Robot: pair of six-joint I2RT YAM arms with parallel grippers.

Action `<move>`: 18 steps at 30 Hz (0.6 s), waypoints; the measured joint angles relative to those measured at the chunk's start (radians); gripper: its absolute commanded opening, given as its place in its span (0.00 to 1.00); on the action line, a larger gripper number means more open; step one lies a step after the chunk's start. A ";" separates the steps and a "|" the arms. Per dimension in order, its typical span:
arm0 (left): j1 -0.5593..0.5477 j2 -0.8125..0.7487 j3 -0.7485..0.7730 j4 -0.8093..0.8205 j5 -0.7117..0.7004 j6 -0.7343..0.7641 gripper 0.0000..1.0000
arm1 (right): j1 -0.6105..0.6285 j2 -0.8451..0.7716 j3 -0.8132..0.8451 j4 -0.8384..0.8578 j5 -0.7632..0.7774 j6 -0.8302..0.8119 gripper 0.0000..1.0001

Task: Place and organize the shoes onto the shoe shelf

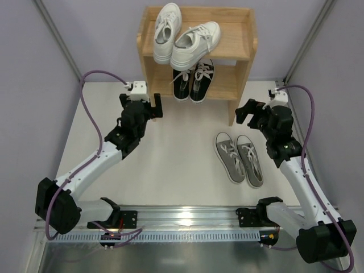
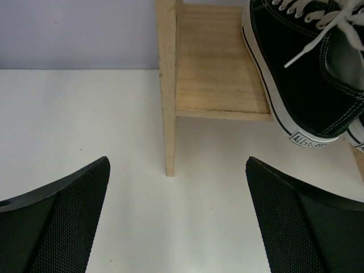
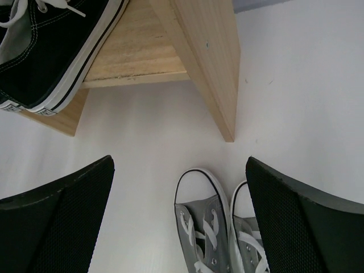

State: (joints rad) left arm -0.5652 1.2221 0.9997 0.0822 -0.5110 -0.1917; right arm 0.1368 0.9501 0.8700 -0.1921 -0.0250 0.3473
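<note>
The wooden shoe shelf stands at the back. Two white sneakers lie on its top tier. The black pair sits on the lower tier, heels toward me, and shows in the left wrist view and the right wrist view. The grey pair lies side by side on the table right of centre, toes toward the shelf, and shows in the right wrist view. My left gripper is open and empty, in front of the shelf's left leg. My right gripper is open and empty above the grey toes.
Purple walls close in both sides and the back. A metal rail with the arm bases runs along the near edge. The shelf's right side panel stands just beyond my right gripper.
</note>
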 measured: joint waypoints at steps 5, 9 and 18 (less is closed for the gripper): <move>0.019 0.076 0.000 0.029 0.020 0.048 0.98 | 0.028 0.008 -0.011 0.108 0.063 -0.085 0.98; 0.078 0.093 0.000 0.071 0.082 0.054 0.97 | 0.040 0.057 0.003 0.189 0.110 -0.152 0.98; 0.165 0.269 0.098 0.183 0.249 0.094 0.96 | 0.048 0.247 0.053 0.302 0.159 -0.225 0.98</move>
State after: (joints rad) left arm -0.4000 1.4914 1.0973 0.2653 -0.2615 -0.0975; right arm 0.1852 1.1973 0.9226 0.1101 0.1337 0.1223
